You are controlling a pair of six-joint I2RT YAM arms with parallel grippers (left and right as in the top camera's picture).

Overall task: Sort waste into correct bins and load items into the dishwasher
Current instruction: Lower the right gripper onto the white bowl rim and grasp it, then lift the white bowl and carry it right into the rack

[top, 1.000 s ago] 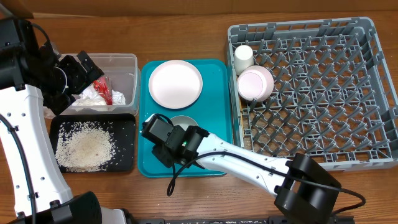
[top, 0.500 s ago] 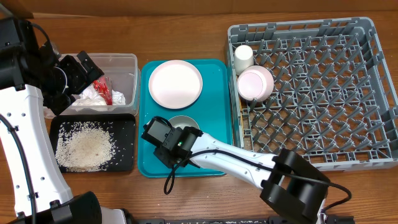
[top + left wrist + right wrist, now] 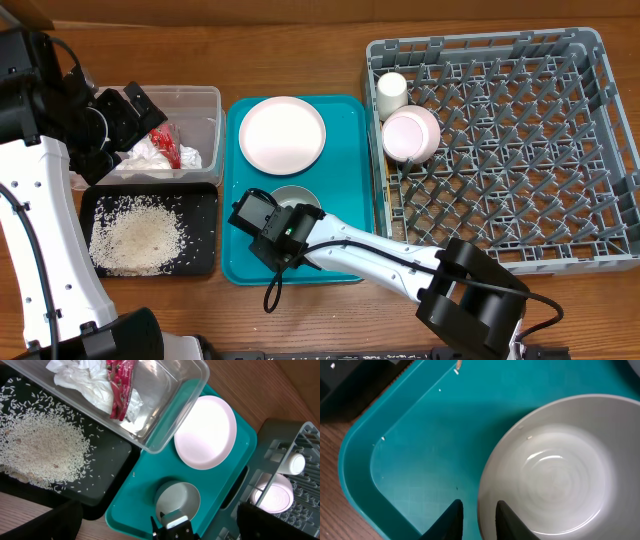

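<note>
Evidently the right gripper is going for a rim pinch. Its fingers are straddling the edge of the round whitish bowl, one inside and one outside, narrowly apart; whether they are pressing it yet I cannot tell. That bowl is sitting upright on the teal plastic tray beside the pale pink round plate. Both are probably waiting for the large grey lattice dish rack, which is already holding the small white cylindrical cup and a second whitish bowl. The left gripper, jaws wide apart and empty, is hovering over the clear plastic tub containing the crumpled white napkin and red wrapper. Loose white rice is lying in the black rectangular tray.
</note>
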